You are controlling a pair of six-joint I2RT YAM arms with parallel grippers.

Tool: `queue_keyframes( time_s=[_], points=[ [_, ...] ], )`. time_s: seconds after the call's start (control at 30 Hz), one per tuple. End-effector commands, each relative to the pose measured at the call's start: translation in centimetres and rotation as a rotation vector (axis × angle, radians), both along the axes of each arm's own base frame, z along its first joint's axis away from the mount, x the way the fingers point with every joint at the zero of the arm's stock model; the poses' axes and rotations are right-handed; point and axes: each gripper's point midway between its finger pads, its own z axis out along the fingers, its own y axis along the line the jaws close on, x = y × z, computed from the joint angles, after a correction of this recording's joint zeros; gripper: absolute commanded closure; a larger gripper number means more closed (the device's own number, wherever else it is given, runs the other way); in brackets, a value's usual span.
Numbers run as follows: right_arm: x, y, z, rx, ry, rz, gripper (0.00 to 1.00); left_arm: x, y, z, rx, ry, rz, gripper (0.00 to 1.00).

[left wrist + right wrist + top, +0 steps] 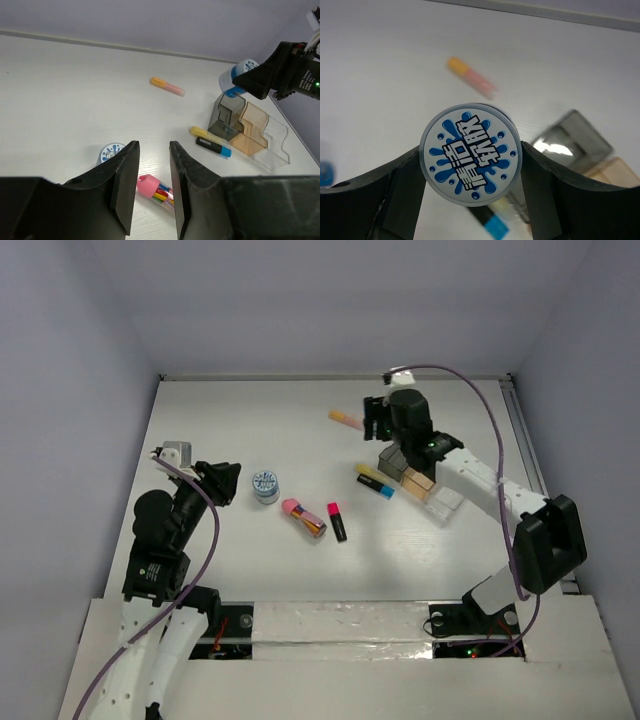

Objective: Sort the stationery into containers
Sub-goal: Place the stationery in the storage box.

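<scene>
Item in hand: small round blue-and-white roll [470, 161], printed face toward the wrist camera, clamped edge to edge in the right jaws. It is held above the white bench [250, 420] at upper right of the overhead view, beside the three joined rectangular trays [252, 132] (dark grey, tan, clear), and looks poised for release into one. Left jaws: apart, empty, at centre left near the second matching roll [265, 484], the likely next pick. Unsorted on the bench: pale orange marker [346, 420], yellow marker [204, 132], blue-capped black marker [214, 146], pink-capped black marker [337, 522], pink-capped clear tube of coloured sticks [303, 517].
</scene>
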Motion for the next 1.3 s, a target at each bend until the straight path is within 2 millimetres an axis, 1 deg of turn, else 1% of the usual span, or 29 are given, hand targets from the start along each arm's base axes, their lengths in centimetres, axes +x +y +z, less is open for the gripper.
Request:
queue_keyframes(
  time_s=[0.0, 0.07, 0.1, 0.13, 0.2, 0.23, 0.33, 0.37, 0.43, 0.47, 0.53, 0.57, 0.63, 0.77, 0.8, 0.97, 1.03, 1.13, 1.2, 1.23, 1.27],
  points=[
    [1.6, -5.5, -1.5, 0.013, 0.019, -0.165, 0.56, 0.0, -0.3, 2.8, -0.009, -0.082, -0.014, 0.73],
    [1.8, -6.8, -2.5, 0.000, 0.045, -0.193, 0.55, 0.1, -0.4, 2.6, -0.008, -0.076, -0.018, 0.73],
    [2.2, -7.8, -2.7, -0.004, 0.050, -0.219, 0.55, 0.0, -0.6, 2.6, -0.009, -0.076, -0.030, 0.73],
    [2.3, -8.3, -3.0, -0.011, 0.056, -0.232, 0.55, -0.1, -0.6, 2.7, -0.010, -0.079, -0.032, 0.73],
    [2.5, -9.4, -3.4, -0.012, 0.067, -0.257, 0.55, -0.2, -0.1, 2.9, -0.010, -0.088, -0.008, 0.73],
    [2.9, -10.5, -3.5, -0.003, 0.070, -0.280, 0.55, -0.2, 0.0, 2.8, -0.009, -0.085, -0.001, 0.73],
    [3.5, -11.2, -3.8, 0.032, 0.087, -0.279, 0.55, -0.1, -0.3, 2.6, -0.008, -0.076, -0.017, 0.73],
    [3.8, -11.6, -4.3, 0.033, 0.097, -0.286, 0.55, -0.2, -0.3, 2.6, -0.008, -0.078, -0.020, 0.73],
    [3.9, -11.5, -4.8, 0.025, 0.111, -0.284, 0.54, -0.3, -0.2, 2.8, -0.010, -0.087, -0.011, 0.73],
    [4.0, -12.0, -5.4, 0.026, 0.126, -0.297, 0.54, -0.2, -0.1, 2.8, -0.010, -0.087, -0.007, 0.72],
    [4.1, -11.8, -5.8, 0.034, 0.136, -0.296, 0.54, 0.0, -0.4, 2.6, -0.008, -0.076, -0.020, 0.72],
    [4.1, -12.2, -6.2, 0.035, 0.142, -0.307, 0.53, 0.0, -0.5, 2.6, -0.008, -0.076, -0.027, 0.73],
    [4.2, -12.2, -6.7, 0.031, 0.151, -0.311, 0.52, -0.3, -0.4, 2.8, -0.010, -0.087, -0.024, 0.72],
    [5.0, -12.8, -6.7, 0.038, 0.142, -0.319, 0.52, 0.0, -0.5, 2.7, -0.008, -0.078, -0.029, 0.72],
    [5.4, -12.8, -6.3, 0.036, 0.134, -0.323, 0.51, -0.1, -0.7, 2.6, -0.008, -0.079, -0.038, 0.72],
    [6.1, -13.9, -6.8, 0.022, 0.143, -0.361, 0.49, 0.1, -0.4, 2.7, -0.006, -0.077, -0.023, 0.72],
    [6.4, -13.9, -6.8, 0.020, 0.146, -0.366, 0.48, 0.0, -0.5, 2.6, -0.001, -0.074, -0.027, 0.72],
    [6.3, -13.9, -7.6, 0.013, 0.162, -0.370, 0.46, -0.2, 0.1, 2.9, -0.002, -0.089, 0.003, 0.72],
    [6.5, -13.8, -7.9, 0.014, 0.165, -0.367, 0.46, 0.0, -0.1, 2.7, 0.001, -0.081, -0.007, 0.72],
    [6.5, -13.8, -8.1, 0.008, 0.171, -0.365, 0.44, 0.0, -0.3, 2.7, -0.003, -0.082, -0.017, 0.72],
    [6.8, -13.8, -7.8, 0.006, 0.167, -0.369, 0.42, -0.1, -0.3, 2.8, -0.002, -0.085, -0.021, 0.72]
  ],
)
